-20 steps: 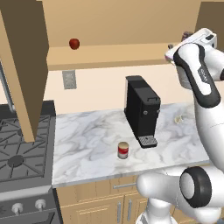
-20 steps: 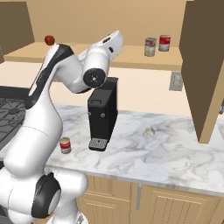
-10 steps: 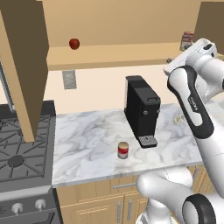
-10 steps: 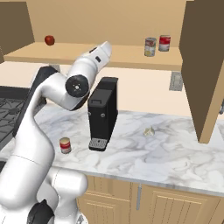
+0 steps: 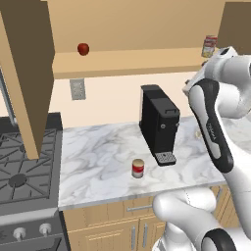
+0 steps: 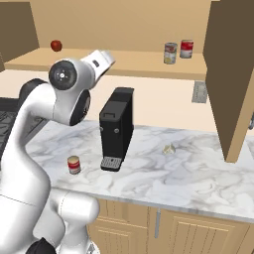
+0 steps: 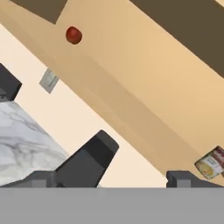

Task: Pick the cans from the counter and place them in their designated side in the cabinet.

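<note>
Remaining can: red-banded can (image 5: 138, 168) upright near the counter (image 5: 98, 152) front edge, just beside the black coffee machine (image 5: 159, 124).
Shelved: two cans (image 6: 170, 53) at the cabinet shelf (image 6: 139, 64) right end.
Handling: likely rigid, light, smooth; grasp mid-wall.
Gripper (image 7: 116, 177): wide, empty.

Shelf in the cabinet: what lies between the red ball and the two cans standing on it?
Nothing lies there. In the right base view the shelf is bare board from the red ball to the two cans.
</note>
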Robot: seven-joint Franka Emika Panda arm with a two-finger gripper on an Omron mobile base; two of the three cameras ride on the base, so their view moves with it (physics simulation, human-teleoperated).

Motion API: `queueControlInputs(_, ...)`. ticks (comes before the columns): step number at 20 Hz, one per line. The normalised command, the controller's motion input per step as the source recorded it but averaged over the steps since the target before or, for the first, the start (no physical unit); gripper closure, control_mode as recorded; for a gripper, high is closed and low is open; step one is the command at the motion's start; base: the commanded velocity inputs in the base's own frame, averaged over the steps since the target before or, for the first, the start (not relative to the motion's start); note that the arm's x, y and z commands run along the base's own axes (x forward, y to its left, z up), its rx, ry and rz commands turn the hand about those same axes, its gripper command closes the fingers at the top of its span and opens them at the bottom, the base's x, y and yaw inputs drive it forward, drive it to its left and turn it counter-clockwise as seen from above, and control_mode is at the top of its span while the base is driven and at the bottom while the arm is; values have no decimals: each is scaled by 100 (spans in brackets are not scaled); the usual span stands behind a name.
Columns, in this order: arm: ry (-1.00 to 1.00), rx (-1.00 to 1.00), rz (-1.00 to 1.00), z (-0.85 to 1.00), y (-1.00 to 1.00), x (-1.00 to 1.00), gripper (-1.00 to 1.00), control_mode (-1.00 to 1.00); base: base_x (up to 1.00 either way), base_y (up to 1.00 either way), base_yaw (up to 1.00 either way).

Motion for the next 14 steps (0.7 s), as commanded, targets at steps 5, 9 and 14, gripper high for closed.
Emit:
queueControlInputs(5, 12, -6, 0, -35, 16, -32, -100, -100, 0, 0, 0)
queueControlInputs(9, 4, 6, -3, -20, 29, -44, -100, -100, 0, 0, 0)
queueControlInputs(14, 1, 8, -14, -16, 5, -50, -100, -100, 0, 0, 0)
